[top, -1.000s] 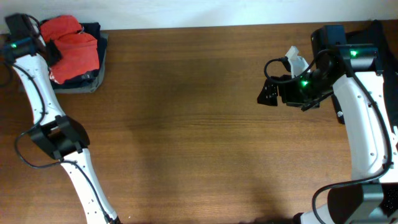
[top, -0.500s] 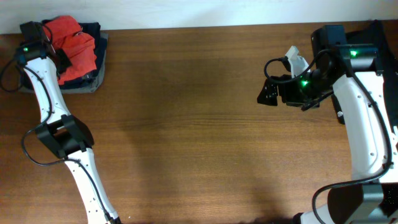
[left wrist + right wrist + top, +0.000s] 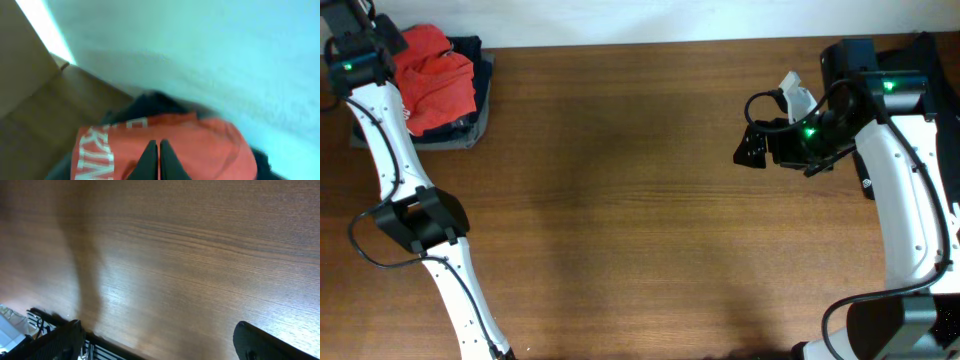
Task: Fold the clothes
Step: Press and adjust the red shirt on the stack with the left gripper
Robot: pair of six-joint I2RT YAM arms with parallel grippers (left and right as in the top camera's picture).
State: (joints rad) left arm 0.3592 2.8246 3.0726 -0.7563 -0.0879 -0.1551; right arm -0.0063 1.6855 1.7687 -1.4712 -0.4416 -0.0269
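On top of the pile [image 3: 461,129] lay one red T-shirt [image 3: 440,80], crumpled, with white lettering showing. Directly above the pile, the left gripper [image 3: 157,145] was fully closed, its fingers pressed together; whether it touched the T-shirt could not be determined. Well right of the pile, over the table [image 3: 620,210], the right gripper [image 3: 752,147] stood fully open, holding nothing. Count: two grippers, one T-shirt, one pile.

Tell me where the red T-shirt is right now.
Overhead view, far left corner of the table: the red T-shirt lies bunched on the dark folded garments.
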